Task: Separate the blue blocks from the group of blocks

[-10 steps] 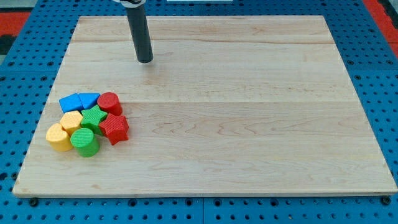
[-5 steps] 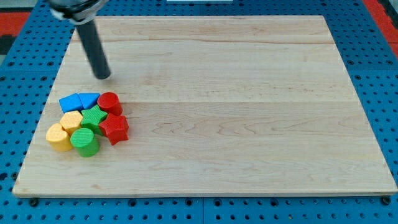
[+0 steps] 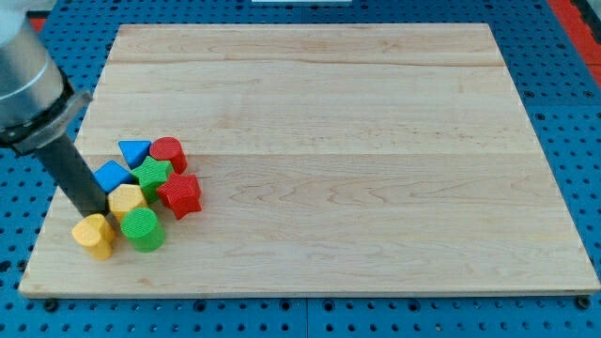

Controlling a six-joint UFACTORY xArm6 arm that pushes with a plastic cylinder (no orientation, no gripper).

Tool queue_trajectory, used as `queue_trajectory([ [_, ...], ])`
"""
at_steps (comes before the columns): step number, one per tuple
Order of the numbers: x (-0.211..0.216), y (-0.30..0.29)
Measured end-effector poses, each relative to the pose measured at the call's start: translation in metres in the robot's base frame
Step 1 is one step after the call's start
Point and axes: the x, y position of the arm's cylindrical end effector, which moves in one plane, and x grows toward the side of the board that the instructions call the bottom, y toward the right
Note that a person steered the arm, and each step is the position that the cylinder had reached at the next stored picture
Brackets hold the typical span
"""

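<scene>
My tip (image 3: 94,210) is at the left side of the block cluster, touching the blue block (image 3: 112,175) from the view's left and just above the yellow heart-like block (image 3: 94,235). A blue triangular block (image 3: 134,150) lies at the cluster's top, beside a red cylinder (image 3: 168,151). A green star (image 3: 152,174), a red star (image 3: 179,194), a yellow hexagonal block (image 3: 128,199) and a green cylinder (image 3: 143,228) pack the rest. The rod (image 3: 68,164) hides part of the blue block's left side.
The wooden board (image 3: 376,141) lies on a blue pegboard (image 3: 28,113). The cluster sits near the board's left edge, low in the view.
The rod swept from the board's top down the left edge into the cluster. The blue block, yellow blocks, green cylinder and stars shifted right and down.
</scene>
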Motion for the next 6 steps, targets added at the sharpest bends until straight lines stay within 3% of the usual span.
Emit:
queue_trajectory([
  [3, -0.062, 0.0],
  [6, -0.078, 0.002],
])
